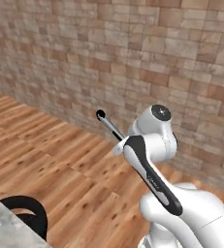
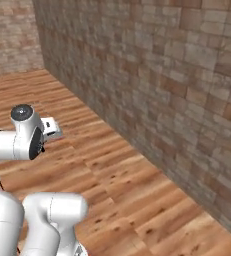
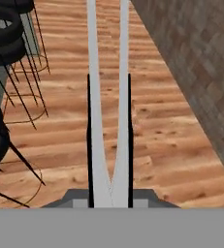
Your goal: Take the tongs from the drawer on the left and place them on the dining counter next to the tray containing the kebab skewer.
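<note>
Tool: clamped on the tongs at their joined end, one dark finger on each outer side
Tongs: carried in the air, the two silver arms spreading away from the tool over the wooden floor; in the left base view a black end juts out past the arm
Surroundings: brick wall close on the right, black wire stools on the left, a marbled counter corner at the lower left of the left base view
Step, as I judge it: transport toward the tray, which is yet to be reached
Advice: keep the squeeze firm, swing slowly, and mind the long arms near wall and stools
</note>
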